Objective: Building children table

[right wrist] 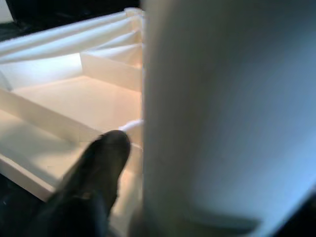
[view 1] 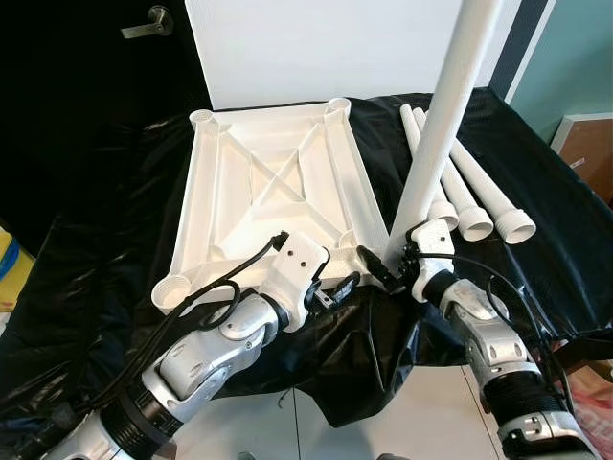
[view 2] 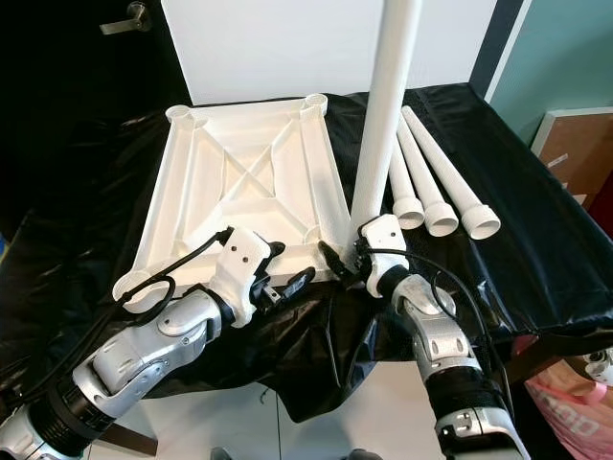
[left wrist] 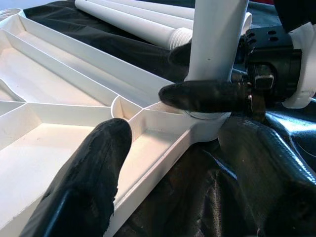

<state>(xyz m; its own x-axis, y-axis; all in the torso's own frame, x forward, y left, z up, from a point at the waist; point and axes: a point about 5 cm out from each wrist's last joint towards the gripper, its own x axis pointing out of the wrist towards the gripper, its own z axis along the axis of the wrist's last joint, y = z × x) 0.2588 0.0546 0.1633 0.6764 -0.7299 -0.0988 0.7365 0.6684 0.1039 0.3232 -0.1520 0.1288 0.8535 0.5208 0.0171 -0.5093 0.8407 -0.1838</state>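
The white tabletop lies upside down on a black cloth, with round sockets at its corners. One white leg stands upright in the near right socket. My right gripper is open around that leg's base; one finger crosses it just above the socket. My left gripper sits at the tabletop's near rim, left of that socket. It is open, and one finger hovers over the inner panel without touching the rim wall. Three spare legs lie side by side to the right.
The black cloth drapes over the table's front edge, with pale floor below. A white board stands behind the tabletop and a door handle is at the back left. A cardboard box stands far right.
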